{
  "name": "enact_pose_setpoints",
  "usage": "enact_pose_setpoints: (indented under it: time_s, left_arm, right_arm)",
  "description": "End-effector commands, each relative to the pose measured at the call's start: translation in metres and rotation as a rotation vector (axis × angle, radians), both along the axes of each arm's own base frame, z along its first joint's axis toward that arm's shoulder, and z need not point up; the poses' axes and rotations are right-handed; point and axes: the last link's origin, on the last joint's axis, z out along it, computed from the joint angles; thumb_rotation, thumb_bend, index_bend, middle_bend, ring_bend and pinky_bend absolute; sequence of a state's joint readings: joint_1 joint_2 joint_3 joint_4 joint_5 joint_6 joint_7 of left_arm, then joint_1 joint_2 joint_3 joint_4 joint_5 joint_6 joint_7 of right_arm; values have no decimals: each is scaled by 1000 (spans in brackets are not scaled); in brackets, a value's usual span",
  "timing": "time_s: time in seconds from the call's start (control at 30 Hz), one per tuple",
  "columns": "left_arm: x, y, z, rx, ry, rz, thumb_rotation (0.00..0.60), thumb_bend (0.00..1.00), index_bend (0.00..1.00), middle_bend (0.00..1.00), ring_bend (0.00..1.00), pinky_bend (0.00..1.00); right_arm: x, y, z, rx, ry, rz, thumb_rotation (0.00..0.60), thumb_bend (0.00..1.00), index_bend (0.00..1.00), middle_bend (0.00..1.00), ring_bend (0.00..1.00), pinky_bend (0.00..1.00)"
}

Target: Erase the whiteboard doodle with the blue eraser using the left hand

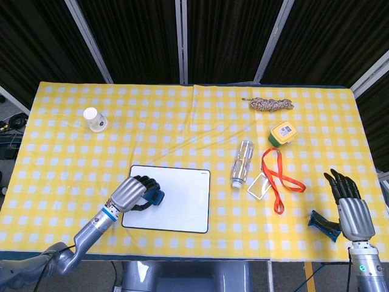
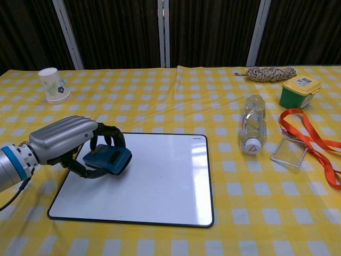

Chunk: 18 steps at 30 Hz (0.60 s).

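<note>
The whiteboard [image 1: 176,198] [image 2: 160,181] lies flat near the table's front edge; its surface looks plain white, with no doodle visible. My left hand [image 1: 132,193] [image 2: 66,141] grips the blue eraser [image 1: 157,197] [image 2: 108,159] over the board's left part, the eraser's underside on or just above the surface. My right hand [image 1: 349,205] hangs at the far right over the table's front corner, fingers straight and apart, holding nothing. It does not show in the chest view.
A paper cup [image 1: 94,119] [image 2: 53,85] stands back left. A clear bottle [image 1: 242,162] [image 2: 252,125], clear card [image 1: 260,185], orange lanyard [image 1: 281,176], green-and-yellow box [image 1: 283,133] and rope coil [image 1: 271,104] lie right of the board. A dark blue clamp [image 1: 323,224] sits beside my right hand.
</note>
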<state>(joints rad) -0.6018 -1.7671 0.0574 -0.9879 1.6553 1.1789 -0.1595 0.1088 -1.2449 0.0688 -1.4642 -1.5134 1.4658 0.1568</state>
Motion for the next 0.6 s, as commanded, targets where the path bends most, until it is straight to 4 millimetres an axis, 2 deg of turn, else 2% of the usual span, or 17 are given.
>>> enact_pose_setpoints:
  time_s: [0.03,0.13,0.43,0.6]
  left_arm:
    - [0,-1,2,1,-14,-1,600,675,772,551,506,475]
    - [5,-3,0,-7,-33,-9,600,676,772,551,506,475]
    - [39,-26,-26,-94,-82,-52,600,675,772,551,506,475]
    - [52,-35,-33,-109,-100,-71,600,674,772,551,506,475]
  right_arm:
    - [1,0,0,-2,-2,2,600,64,2,0,0,0]
    - [1,1,0,-2,-2,4,600,63,1,0,0,0]
    - [1,1,3,-10,-12,7,600,63,1,0,0,0]
    - [2,2,4,-10,-15,12,600,63,1,0,0,0]
